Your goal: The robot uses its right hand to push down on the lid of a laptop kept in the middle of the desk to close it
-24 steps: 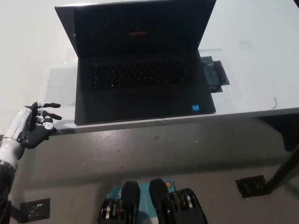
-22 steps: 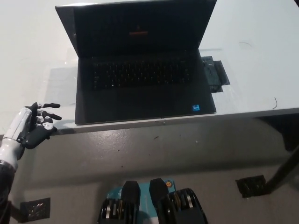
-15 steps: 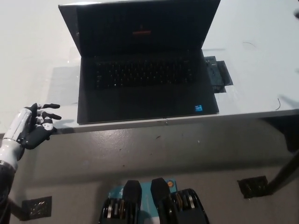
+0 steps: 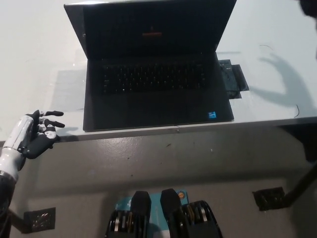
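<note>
Still wide open, black flat laptop in the middle of the pale grey desk; white left hand resting by the desk's near edge, half-curled and empty; right hand only a dark blur at the top right corner, state unclear; could push crooked, slide the laptop onto the small dark pouch.

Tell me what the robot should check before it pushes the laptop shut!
1. Laptop lid open, waiting to be pushed: ok.
2. Keyboard free of anything the lid could squash: ok.
3. Laptop fully on the desk: ok, its front sits close to the desk edge.
4. Left hand out of the way: ok, half-curled at the desk's front left edge.
5. Right hand ready at the lid: cannot tell, only a dark blur and its shadow show at right.
</note>
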